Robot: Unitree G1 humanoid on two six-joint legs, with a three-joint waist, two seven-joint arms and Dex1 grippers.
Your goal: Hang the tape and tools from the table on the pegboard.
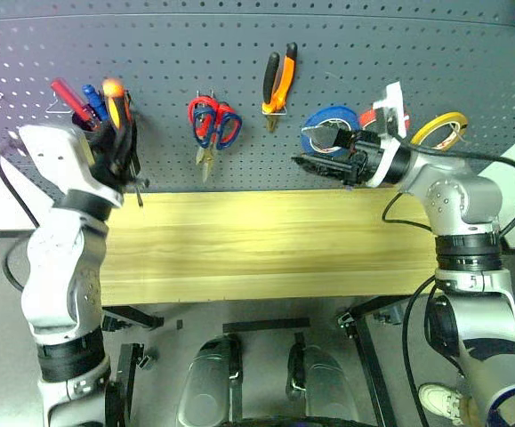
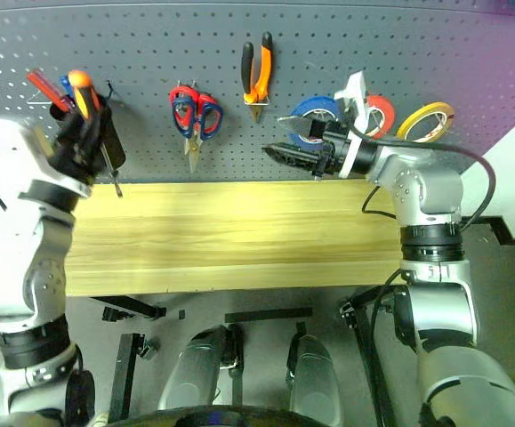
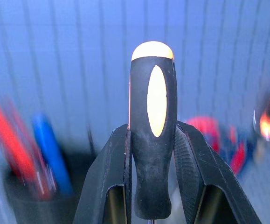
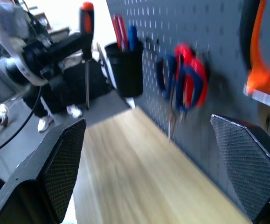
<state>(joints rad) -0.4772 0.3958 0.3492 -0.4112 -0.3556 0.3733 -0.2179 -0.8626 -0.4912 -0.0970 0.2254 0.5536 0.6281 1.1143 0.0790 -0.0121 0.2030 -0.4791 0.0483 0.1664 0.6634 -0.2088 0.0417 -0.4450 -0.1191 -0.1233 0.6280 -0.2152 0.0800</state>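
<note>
Screwdriver (image 3: 152, 140) clamped in left hand (image 3: 153, 186), black cup (image 4: 125, 67) holding red and blue tools, right hand (image 4: 153, 163) apart.

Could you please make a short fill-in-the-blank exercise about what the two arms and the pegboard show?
1. The left gripper is shut on the ____.
2. The right gripper has its jaws ____.
3. The pliers hang on the ____.
4. The black cup holds red and ____ handled tools.

Missing words: screwdriver; open; pegboard; blue
</note>
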